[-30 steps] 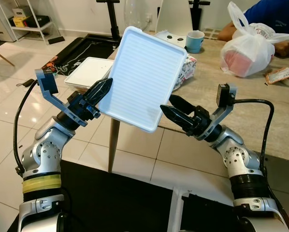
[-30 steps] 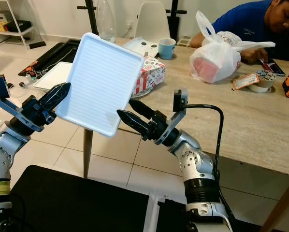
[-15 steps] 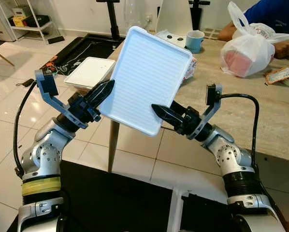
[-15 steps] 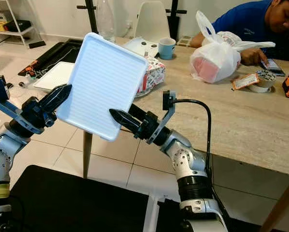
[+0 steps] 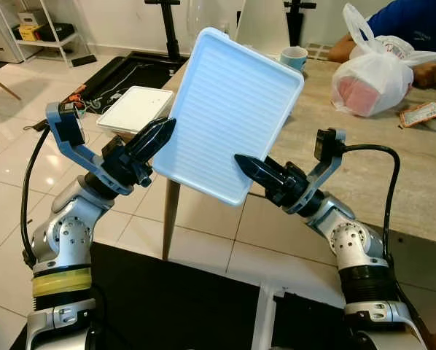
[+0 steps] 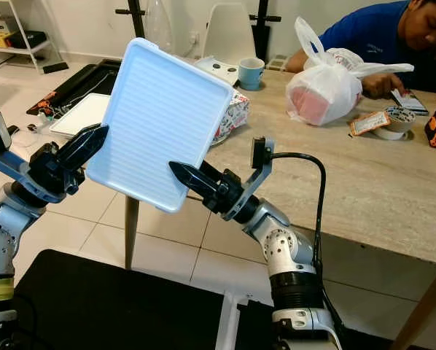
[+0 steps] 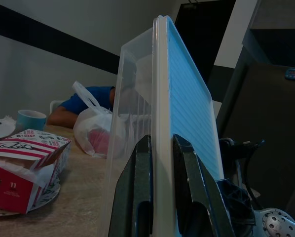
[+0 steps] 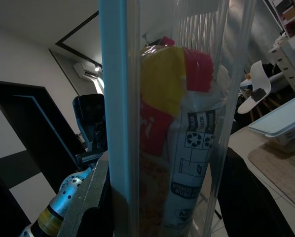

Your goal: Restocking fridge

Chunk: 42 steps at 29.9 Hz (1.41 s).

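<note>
Ribbed blue-lidded clear plastic container (image 5: 229,113) between both grippers' closed black jaws.

A flat container (image 5: 229,113) is held tilted in front of the table (image 5: 393,168), between the two grippers. The left gripper (image 5: 154,142) is placed at its left edge, the right gripper (image 5: 256,169) at its lower right edge. A packet (image 8: 179,148) is enclosed in the container. Behind the container, a printed box (image 6: 232,113) and a mug (image 5: 294,61) are set on the table. Farther right on the table, a plastic bag (image 5: 371,80) is placed, with a seated person (image 6: 393,36) behind it. A lidded container lies to the left beyond the left gripper, and a shelf (image 5: 36,29) stands at far left.
</note>
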Available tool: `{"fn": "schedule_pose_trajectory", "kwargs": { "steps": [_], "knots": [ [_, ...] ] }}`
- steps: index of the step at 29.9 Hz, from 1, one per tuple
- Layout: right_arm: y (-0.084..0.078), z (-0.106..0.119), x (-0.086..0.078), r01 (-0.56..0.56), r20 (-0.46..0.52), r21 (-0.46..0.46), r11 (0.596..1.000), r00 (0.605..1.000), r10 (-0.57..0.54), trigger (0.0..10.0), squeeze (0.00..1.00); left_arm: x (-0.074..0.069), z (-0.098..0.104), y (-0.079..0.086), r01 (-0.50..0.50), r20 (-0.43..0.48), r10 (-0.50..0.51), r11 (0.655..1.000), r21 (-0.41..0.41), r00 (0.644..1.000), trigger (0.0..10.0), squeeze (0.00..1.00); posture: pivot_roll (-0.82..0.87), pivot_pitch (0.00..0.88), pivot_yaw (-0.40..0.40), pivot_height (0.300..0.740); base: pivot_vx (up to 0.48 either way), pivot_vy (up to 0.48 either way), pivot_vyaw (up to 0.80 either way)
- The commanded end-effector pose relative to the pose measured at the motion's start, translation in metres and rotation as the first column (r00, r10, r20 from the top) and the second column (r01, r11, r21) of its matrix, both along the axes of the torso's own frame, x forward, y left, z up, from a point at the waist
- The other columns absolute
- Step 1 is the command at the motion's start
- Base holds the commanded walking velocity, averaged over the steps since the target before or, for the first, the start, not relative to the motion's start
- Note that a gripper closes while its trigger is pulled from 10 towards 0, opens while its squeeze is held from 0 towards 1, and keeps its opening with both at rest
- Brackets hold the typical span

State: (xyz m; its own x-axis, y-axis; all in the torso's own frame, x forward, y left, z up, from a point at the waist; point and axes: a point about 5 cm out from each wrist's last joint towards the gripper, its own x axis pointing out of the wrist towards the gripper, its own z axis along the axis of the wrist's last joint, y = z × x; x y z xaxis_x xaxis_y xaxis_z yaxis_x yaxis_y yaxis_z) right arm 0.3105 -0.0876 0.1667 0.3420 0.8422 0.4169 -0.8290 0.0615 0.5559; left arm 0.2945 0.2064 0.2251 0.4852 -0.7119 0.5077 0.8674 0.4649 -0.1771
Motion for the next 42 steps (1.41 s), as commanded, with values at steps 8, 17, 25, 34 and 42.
{"fn": "schedule_pose_trajectory", "kwargs": {
  "steps": [8, 17, 25, 34, 42],
  "knots": [
    [-0.007, 0.009, 0.003, 0.05, 0.029, 0.035, 0.998, 0.998, -0.051, 0.0, 0.0, 0.007, -0.008, 0.009, -0.088, -0.06, 0.085, 0.995, -0.052, 0.995, 10.0, 1.0, -0.07, 0.0, 0.017, 0.74, 0.0, 0.0, 0.0],
    [-0.024, 0.016, 0.019, 0.197, 0.009, 0.058, 0.979, 0.98, -0.198, 0.0, 0.0, 0.007, -0.012, 0.021, -0.115, -0.075, 0.105, 0.983, -0.145, 0.992, 10.0, 1.0, -0.07, 0.0, 0.019, 0.74, 0.0, 0.0, 0.0],
    [-0.031, 0.025, 0.022, 0.232, 0.008, 0.136, 0.963, 0.972, -0.235, 0.0, 0.0, -0.004, -0.022, 0.014, 0.0, -0.075, -0.015, 0.982, -0.19, 0.997, 10.0, 1.0, -0.06, 0.0, 0.017, 0.74, 0.0, 0.0, 0.0],
    [-0.027, 0.037, 0.017, 0.171, 0.036, 0.234, 0.957, 0.982, -0.185, 0.0, 0.0, -0.009, -0.041, -0.007, 0.114, -0.14, -0.162, 0.947, -0.299, 0.977, 10.0, 0.2, -0.06, 0.0, 0.018, 0.74, 0.0, 0.0, 0.0],
    [-0.013, 0.04, 0.01, 0.09, 0.045, 0.274, 0.958, 0.993, -0.106, 0.0, 0.0, -0.012, -0.06, -0.042, 0.208, -0.187, -0.295, 0.901, -0.38, 0.937, 10.0, 0.0, -0.06, 0.0, 0.013, 0.74, 0.0, 0.0, 0.0]
  ]
}}
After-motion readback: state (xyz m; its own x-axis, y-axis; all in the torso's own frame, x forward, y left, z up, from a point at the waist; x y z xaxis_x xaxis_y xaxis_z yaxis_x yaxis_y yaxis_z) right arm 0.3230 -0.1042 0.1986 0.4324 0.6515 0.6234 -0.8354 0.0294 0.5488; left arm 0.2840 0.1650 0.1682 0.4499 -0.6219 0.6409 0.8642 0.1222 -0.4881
